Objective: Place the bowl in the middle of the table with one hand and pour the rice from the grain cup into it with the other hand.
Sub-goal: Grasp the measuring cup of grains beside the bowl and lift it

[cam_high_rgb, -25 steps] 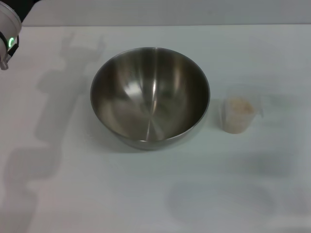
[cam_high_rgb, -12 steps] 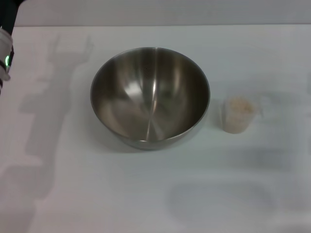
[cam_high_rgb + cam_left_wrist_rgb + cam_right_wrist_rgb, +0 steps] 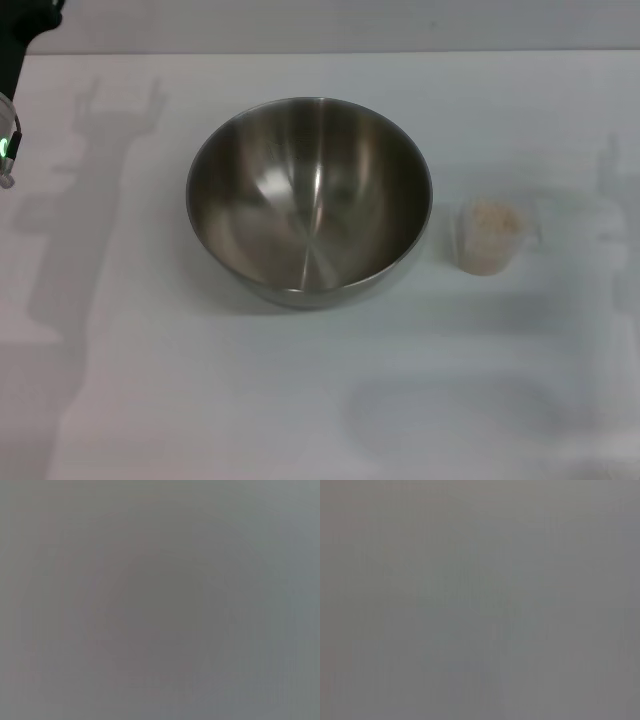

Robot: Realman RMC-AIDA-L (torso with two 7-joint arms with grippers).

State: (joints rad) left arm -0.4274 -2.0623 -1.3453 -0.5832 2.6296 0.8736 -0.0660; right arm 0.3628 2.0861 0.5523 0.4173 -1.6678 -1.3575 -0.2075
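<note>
The steel bowl (image 3: 309, 200) stands upright and empty near the middle of the white table (image 3: 320, 400). The clear grain cup (image 3: 488, 237) stands upright just right of it, apart from it, filled with beige rice (image 3: 493, 217). Only a piece of my left arm (image 3: 10, 130) with a green light shows at the far left edge; its gripper is only partly in view. My right arm and gripper are out of view; only a shadow falls on the table at the right. Both wrist views show a plain grey field.
The table's far edge (image 3: 320, 52) runs along the top of the head view. Arm shadows lie on the table at the left and right.
The left arm has drawn further out past the left edge, and its shadow has moved left. A new shadow has come in on the right. Bowl and cup have not moved.
</note>
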